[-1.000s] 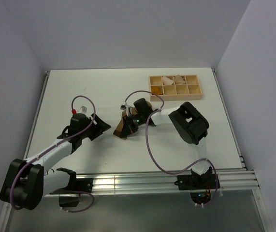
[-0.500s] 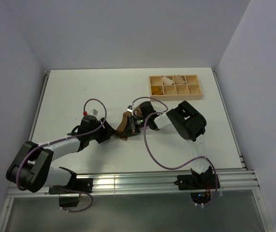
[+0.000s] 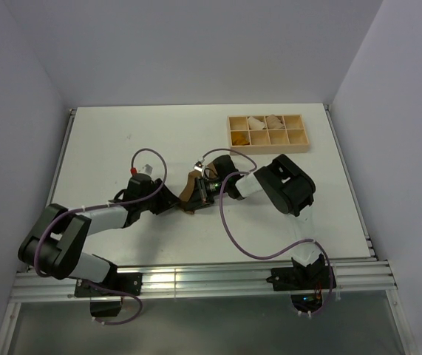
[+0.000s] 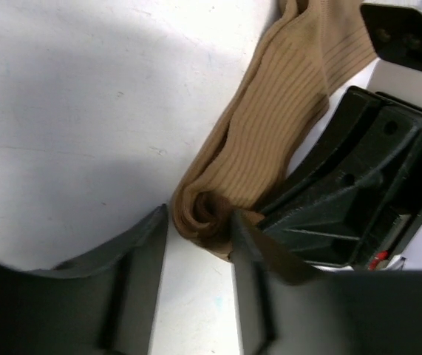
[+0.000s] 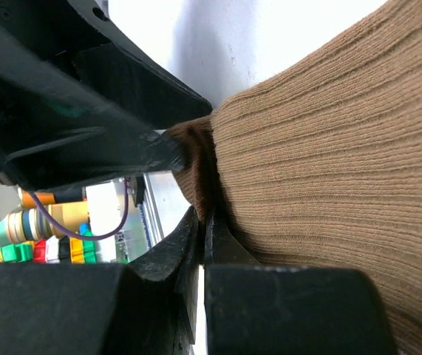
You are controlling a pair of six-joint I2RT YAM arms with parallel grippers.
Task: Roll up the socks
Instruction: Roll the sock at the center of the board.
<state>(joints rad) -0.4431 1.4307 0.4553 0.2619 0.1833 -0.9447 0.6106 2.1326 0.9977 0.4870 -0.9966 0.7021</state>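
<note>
**Near edge, top view.** Both arm bases were noted at the 6 o'clock edge of the white worktop (image 3: 122, 140), the left at 7 o'clock and the right at 5 o'clock. A purple cable (image 3: 229, 231) was seen looping from the right base toward the middle.

**Mid-worktop, top view.** The left pincer (image 3: 171, 202) and the right pincer (image 3: 199, 194) were found nose to nose. The tan-brown sock (image 3: 188, 189) lay between them, near the centre of the worktop and a touch toward 6 o'clock. The left pincer was placed at 9 o'clock of the sock, the right at 3 o'clock.

**Left wrist view.** The left pincer was recorded as partly spread, its fingers (image 4: 133, 285) set either side of the sock's rolled end (image 4: 207, 209). Both tips were seen hard against or just beside the roll. Whether it was squeezed could not be told. The ribbed length of the sock was seen running off toward 1 o'clock in that view, with the black body of the right pincer just beside it at 3 o'clock.

**Right wrist view.** The right pincer was recorded as pressed together, with a darker brown fold (image 5: 199, 166) of the sock pinched at its tips. Ribbed tan fabric was seen filling the right half of the view.

**Far side, top view.** A wooden tray (image 3: 267, 148) of eight compartments was noted at 1 o'clock on the worktop, well apart from the sock. Pale bundles (image 3: 256, 122) were seen in the two middle compartments of its far row.
</note>
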